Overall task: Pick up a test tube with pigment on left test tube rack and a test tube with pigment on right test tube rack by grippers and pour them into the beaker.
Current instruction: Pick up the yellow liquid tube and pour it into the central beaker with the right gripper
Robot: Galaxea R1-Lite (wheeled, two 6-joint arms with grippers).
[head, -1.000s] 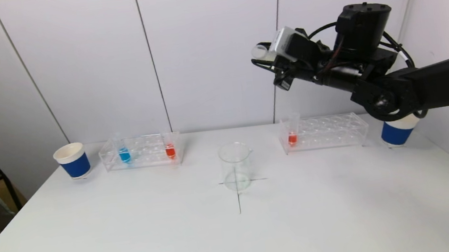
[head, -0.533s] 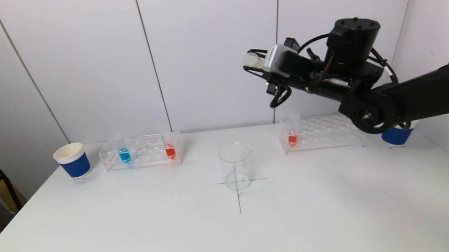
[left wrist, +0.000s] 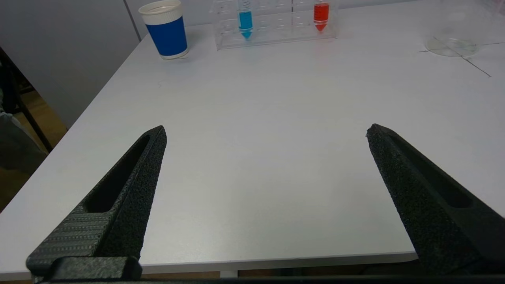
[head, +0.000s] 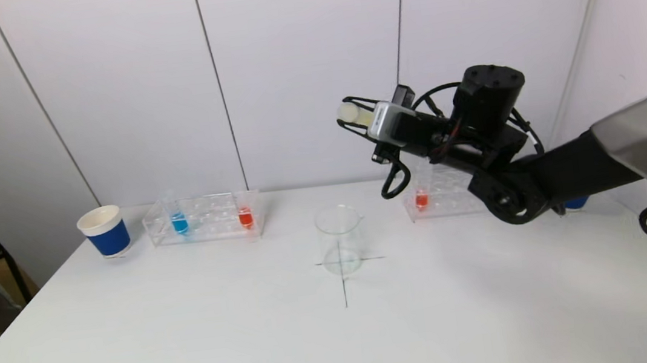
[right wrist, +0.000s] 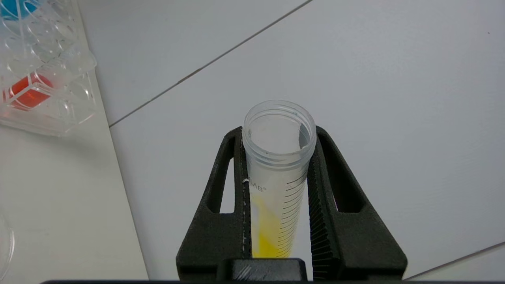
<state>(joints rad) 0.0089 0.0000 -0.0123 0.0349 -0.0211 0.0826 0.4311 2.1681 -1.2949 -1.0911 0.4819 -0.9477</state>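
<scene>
Carrying a yellow-pigment test tube [right wrist: 276, 189] clamped in the right gripper [head: 352, 115], upper centre; bring its mouth over the beaker [head: 340, 239] before tipping. Left gripper [left wrist: 264, 134] fingers gape empty.

A lab bench setup: a plain white table [head: 195, 342] against bare panelled walls, 2 clear test tube racks [head: 206, 219] holding coloured tubes, and a glass beaker [head: 340, 239].
</scene>
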